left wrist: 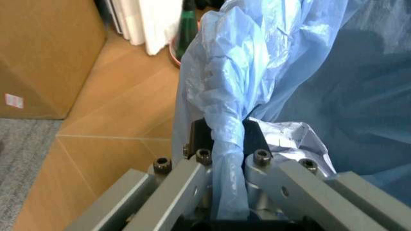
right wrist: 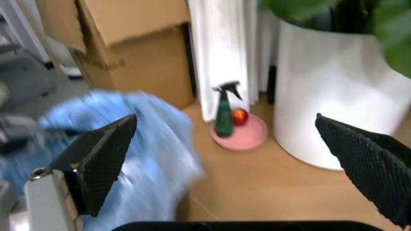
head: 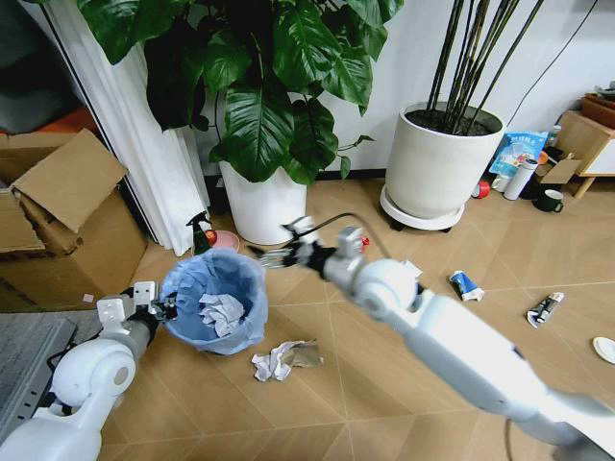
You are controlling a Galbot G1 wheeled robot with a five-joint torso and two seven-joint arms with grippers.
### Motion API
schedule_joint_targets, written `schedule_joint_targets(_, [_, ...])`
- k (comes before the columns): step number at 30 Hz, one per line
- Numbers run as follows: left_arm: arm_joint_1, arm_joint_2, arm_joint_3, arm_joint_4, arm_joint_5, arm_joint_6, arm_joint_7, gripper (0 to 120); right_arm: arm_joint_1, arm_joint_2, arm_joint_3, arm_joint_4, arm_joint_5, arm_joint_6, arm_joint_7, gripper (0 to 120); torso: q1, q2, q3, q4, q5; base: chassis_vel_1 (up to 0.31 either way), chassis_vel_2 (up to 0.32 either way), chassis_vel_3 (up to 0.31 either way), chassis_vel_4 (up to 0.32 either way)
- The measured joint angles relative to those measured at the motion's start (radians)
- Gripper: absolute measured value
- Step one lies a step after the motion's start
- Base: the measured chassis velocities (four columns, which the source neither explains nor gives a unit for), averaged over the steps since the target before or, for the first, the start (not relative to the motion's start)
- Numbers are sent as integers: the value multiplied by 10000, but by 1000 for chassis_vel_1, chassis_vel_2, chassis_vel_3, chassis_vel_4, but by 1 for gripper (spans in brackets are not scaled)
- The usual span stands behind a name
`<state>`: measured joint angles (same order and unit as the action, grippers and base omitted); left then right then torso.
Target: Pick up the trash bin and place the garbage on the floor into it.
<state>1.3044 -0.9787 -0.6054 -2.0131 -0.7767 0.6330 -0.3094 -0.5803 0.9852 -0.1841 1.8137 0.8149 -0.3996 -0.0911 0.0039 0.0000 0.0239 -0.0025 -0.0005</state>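
— Trash bin (head: pixel 213 300), where is it? I can't see from back here.

— From the head view it sits on the floor (head: pixel 288 394), right in front of the big white plant pot (head: pixel 262 206). It has a crinkly blue bag in it and a wad of white paper (head: pixel 222 312) inside. The left gripper (head: pixel 157 308) is at the bin's rim, on the robot's left side.

— And the other arm?

— The right gripper (head: pixel 272 257) reaches out just past the far side of the bin, near the pot. More garbage lies about: a white and brown crumpled wad (head: pixel 286 358) close to the bin, a blue-white wrapper (head: pixel 466 285), a black-white tube wrapper (head: pixel 544 309) and a white round lid (head: pixel 604 349) farther off to the right.

— What does the left wrist view show?

— The left gripper (left wrist: pixel 226 140) has its jaws pinched tight on the blue bag at the trash bin (left wrist: pixel 308 72) rim. A cardboard box (left wrist: pixel 45 53) stands nearby.

— And the right wrist view?

— The right gripper (right wrist: pixel 231 163) has its jaws wide apart, holding nothing. The trash bin (right wrist: pixel 138 144) is to one side, blurry. Past it stand a green spray bottle (right wrist: pixel 224 113) on a pink plate (right wrist: pixel 247 137), and the plant pot (right wrist: pixel 334 91).
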Motion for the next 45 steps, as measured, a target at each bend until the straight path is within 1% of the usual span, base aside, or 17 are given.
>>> schedule_joint_targets(1, [0,0,0,0,0,0,0,0,0,0,0,0,0,0,0,100,0,0,0,0,0,0,0,0,0])
schedule_joint_targets(3, [58,-52,-183,-58,6,-13,-60,0,-302,-392,323,-559,-495,92,-1158,100,0,0,0,0,-1,0,0,0,0])
schedule_joint_targets(5, [74,-65,-300,-118,6,-25,-93,0,-509,-496,403,-1228,-1258,155,-2001,100,0,0,0,0,0,0,0,0,0])
schedule_joint_targets(6, [74,-65,-300,-118,6,-25,-93,0,-509,-496,403,-1228,-1258,155,-2001,100,0,0,0,0,0,0,0,0,0])
schedule_joint_targets(10, [111,-52,-426,-254,7,-33,-119,0,-712,-314,-166,-2772,-2329,511,-3237,100,0,0,0,3,1,0,0,0,0])
schedule_joint_targets(12, [118,-43,-448,-275,8,-34,-122,0,-714,-241,-313,-3065,-2542,677,-3430,100,0,0,1,1,1,0,0,0,0])
schedule_joint_targets(15, [95,-61,-470,-369,22,-36,-124,0,-575,256,-996,-4293,-3515,1346,-4340,100,0,0,1,1,0,0,0,0,0])
schedule_joint_targets(19, [68,-66,-527,-433,22,-38,-135,0,-372,733,-1422,-5115,-4069,1754,-4784,100,0,0,1,0,-3,0,0,0,0])
schedule_joint_targets(20, [73,-67,-575,-479,9,-37,-148,0,-251,1147,-1590,-5711,-4488,1938,-5104,100,-1,0,0,1,-5,0,0,0,0])
schedule_joint_targets(21, [134,-57,-636,-563,-39,-38,-152,0,-96,1882,-1789,-6646,-5022,2083,-5438,100,0,-1,1,3,0,0,0,0,0])
schedule_joint_targets(22, [134,-57,-636,-563,-39,-38,-152,0,-96,1882,-1789,-6646,-5022,2083,-5438,100,0,-1,1,3,0,0,0,0,0])
schedule_joint_targets(23, [187,-40,-668,-614,-50,-38,-170,0,0,2307,-1868,-7172,-5258,2197,-5579,100,0,-1,1,5,1,0,0,0,0])
schedule_joint_targets(25, [290,-15,-686,-701,-59,-37,-192,0,135,2797,-1921,-7997,-5711,2412,-5795,100,0,0,1,7,-5,0,0,0,0])
schedule_joint_targets(26, [290,-15,-686,-701,-59,-37,-192,0,135,2797,-1921,-7997,-5711,2412,-5795,100,0,0,1,7,-5,0,0,0,0])
schedule_joint_targets(29, [384,14,-680,-816,-76,-38,-200,0,215,3319,-1993,-9000,-6243,2645,-6025,100,0,0,0,5,-3,0,0,0,0])
schedule_joint_targets(33, [377,37,-634,-878,-101,-38,-203,0,214,3580,-1864,-9702,-6483,2811,-6032,100,0,0,1,-1,-5,0,0,0,0])
schedule_joint_targets(45, [417,61,-521,-1007,-108,-59,-198,0,211,4127,-1506,-11001,-6726,3130,-5796,100,0,0,0,3,-4,0,0,0,0])
